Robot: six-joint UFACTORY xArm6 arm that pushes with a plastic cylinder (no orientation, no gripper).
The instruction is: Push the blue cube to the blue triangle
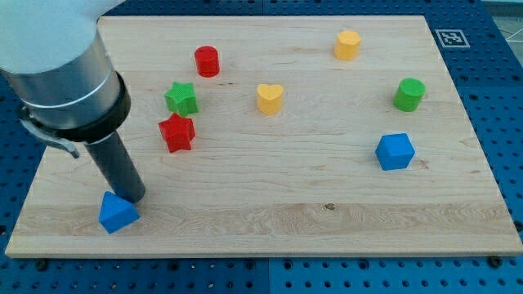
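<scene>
The blue cube [395, 151] sits at the view's right, a little below the middle of the wooden board. The blue triangle [117, 212] lies at the view's bottom left, near the board's front edge. My tip [134, 198] rests on the board just above and right of the blue triangle, touching or nearly touching it. The tip is far to the left of the blue cube.
A red star [176, 132], a green star [181, 98] and a red cylinder [207, 61] stand up and right of the tip. A yellow heart [270, 98] is mid-board. A yellow hexagon [347, 44] and a green cylinder [409, 94] are at the upper right.
</scene>
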